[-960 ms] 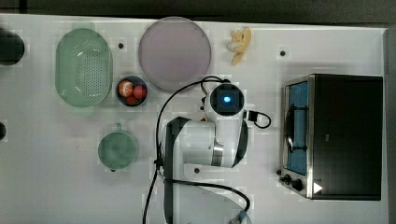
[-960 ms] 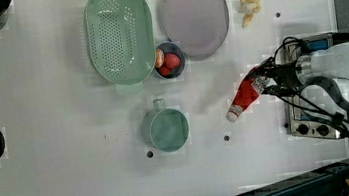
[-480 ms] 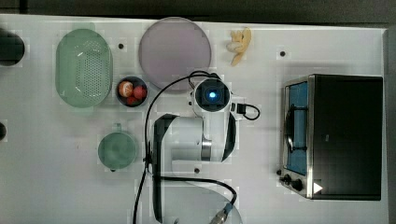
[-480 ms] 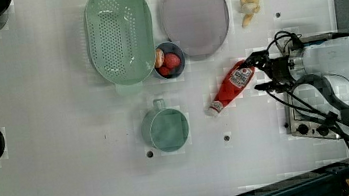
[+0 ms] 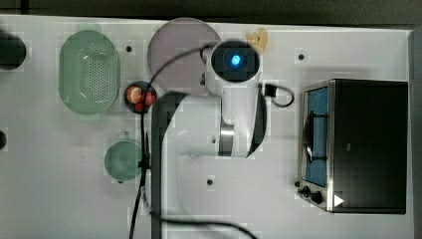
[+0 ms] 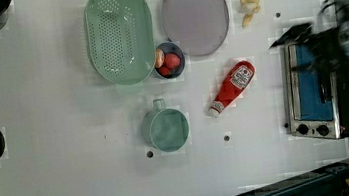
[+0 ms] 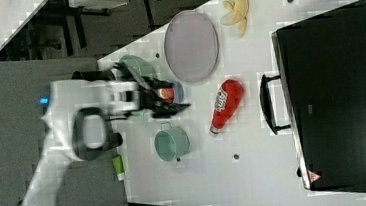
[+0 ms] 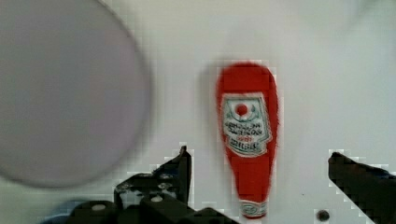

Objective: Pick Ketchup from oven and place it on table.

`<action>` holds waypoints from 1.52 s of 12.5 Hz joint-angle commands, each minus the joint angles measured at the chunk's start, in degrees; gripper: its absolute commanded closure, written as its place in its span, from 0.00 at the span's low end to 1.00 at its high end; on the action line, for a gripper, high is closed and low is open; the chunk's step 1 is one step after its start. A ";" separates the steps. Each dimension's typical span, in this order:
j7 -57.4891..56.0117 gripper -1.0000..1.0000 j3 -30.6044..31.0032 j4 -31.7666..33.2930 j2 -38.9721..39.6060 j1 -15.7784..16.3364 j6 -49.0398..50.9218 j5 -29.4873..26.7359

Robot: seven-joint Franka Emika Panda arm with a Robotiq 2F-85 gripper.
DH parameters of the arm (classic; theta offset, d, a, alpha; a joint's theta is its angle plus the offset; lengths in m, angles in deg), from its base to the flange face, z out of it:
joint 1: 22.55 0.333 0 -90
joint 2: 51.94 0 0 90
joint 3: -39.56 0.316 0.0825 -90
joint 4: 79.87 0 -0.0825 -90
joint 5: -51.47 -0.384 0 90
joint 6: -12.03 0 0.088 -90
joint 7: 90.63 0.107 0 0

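In the wrist view the pincer point(image 8: 259, 186) stands spread wide, one dark finger point(image 8: 175, 175) on each side of the ketchup point(image 8: 247, 140), touching neither side of it. The bottle lies flat on the white bench point(image 8: 327, 70), label up, with its white cap towards the camera. A grey plate point(image 8: 60, 88) fills the upper left of that frame.

In the left view the ketchup point(image 6: 231, 87) lies slanted in the middle of the frame, cap pointing lower left. It rests between a green mug point(image 6: 165, 127) on its left and the oven point(image 6: 317, 90) on its right, apart from both. Above it sit the plate point(image 6: 195, 14) and a small bowl of fruit point(image 6: 168, 61), beside a green colander point(image 6: 119, 31). A banana point(image 6: 248, 0) lies in the upper right.

In the right view the arm point(image 7: 87, 121) reaches in from the left of the frame, its pincer point(image 7: 163, 102) raised above the bench point(image 7: 257, 176).
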 commanded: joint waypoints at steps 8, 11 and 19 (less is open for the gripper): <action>1.75 0.00 -1.07 -22.69 -4.89 -0.85 21.74 -0.60; 1.76 0.00 -1.07 -22.69 -4.52 -0.85 21.73 -0.60; 1.76 0.00 -1.07 -22.69 -3.72 -0.85 21.74 -0.60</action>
